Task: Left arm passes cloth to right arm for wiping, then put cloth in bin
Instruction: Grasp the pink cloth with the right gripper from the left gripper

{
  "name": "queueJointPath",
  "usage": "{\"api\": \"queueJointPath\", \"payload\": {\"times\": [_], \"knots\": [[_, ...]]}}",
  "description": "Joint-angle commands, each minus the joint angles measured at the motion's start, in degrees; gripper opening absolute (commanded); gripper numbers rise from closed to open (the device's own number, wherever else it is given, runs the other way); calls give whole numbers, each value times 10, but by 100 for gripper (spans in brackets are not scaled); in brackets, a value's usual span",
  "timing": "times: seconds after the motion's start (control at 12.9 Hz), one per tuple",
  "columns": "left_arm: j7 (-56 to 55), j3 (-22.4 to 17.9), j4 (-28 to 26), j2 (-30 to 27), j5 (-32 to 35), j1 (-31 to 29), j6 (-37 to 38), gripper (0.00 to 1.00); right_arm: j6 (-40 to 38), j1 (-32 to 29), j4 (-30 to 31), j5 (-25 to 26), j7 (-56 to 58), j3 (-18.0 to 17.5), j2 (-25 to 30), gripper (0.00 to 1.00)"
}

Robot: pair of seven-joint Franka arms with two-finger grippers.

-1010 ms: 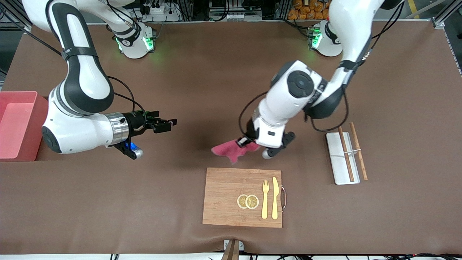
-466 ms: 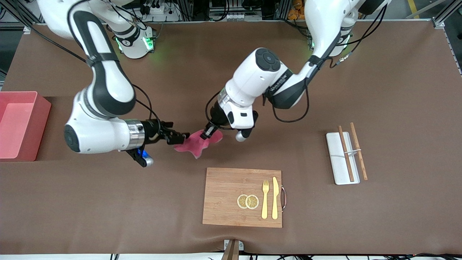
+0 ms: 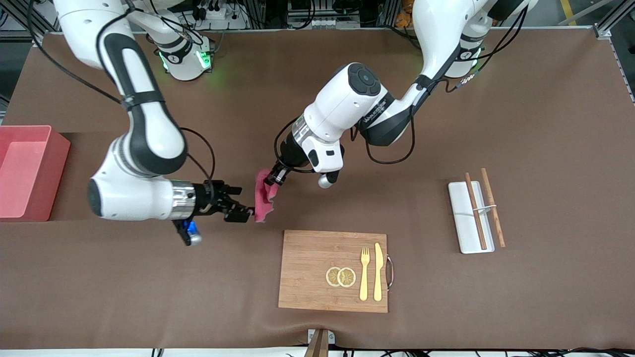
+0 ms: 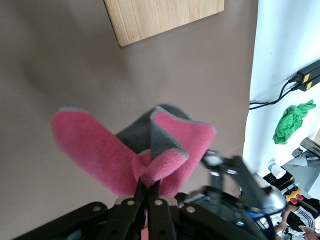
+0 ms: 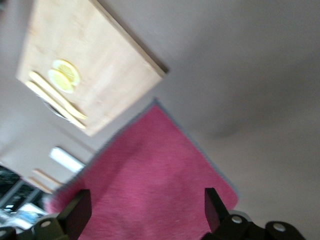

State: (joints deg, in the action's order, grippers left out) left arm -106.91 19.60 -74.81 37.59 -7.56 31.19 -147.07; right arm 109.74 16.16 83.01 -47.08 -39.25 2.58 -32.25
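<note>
The magenta-red cloth (image 3: 264, 194) hangs in the air over the bare table, between the two grippers. My left gripper (image 3: 272, 178) is shut on its upper edge; the left wrist view shows the black fingers (image 4: 141, 192) pinching a fold of the cloth (image 4: 100, 150). My right gripper (image 3: 243, 214) is open, its fingers on either side of the cloth's lower edge. In the right wrist view the cloth (image 5: 150, 175) fills the gap between the spread fingers (image 5: 75, 210). The pink bin (image 3: 27, 171) stands at the right arm's end of the table.
A wooden board (image 3: 333, 270) with lemon slices (image 3: 341, 276), a fork and a knife lies nearer to the front camera than the cloth. A white tray (image 3: 469, 218) with chopsticks sits toward the left arm's end.
The left gripper carried the cloth toward the right arm's end and lifted it, so it now hangs. The right gripper came to meet it and now brackets its lower edge.
</note>
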Motion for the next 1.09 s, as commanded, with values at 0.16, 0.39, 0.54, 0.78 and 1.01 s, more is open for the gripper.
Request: {"api": "queueJointPath", "payload": {"times": [0.16,0.39,0.54,0.78,1.01], "knots": [[-6,0,18,9,-10,6,-4,0,16,-4,-24,-20,0,-5,-4,100],[-6,0,18,9,-10,7,-5,0,7,-1,-30,-15,26,-4,-8,100],[-6,-1,16,10,-10,12,-5,0,-55,-6,-27,-14,57,-4,-9,86],[-7,-2,16,10,-10,15,-5,0,-87,-6,-26,-13,95,-4,-8,0],[-7,-3,16,10,-10,15,-5,0,-93,-8,-26,-13,142,-4,-8,0]]}}
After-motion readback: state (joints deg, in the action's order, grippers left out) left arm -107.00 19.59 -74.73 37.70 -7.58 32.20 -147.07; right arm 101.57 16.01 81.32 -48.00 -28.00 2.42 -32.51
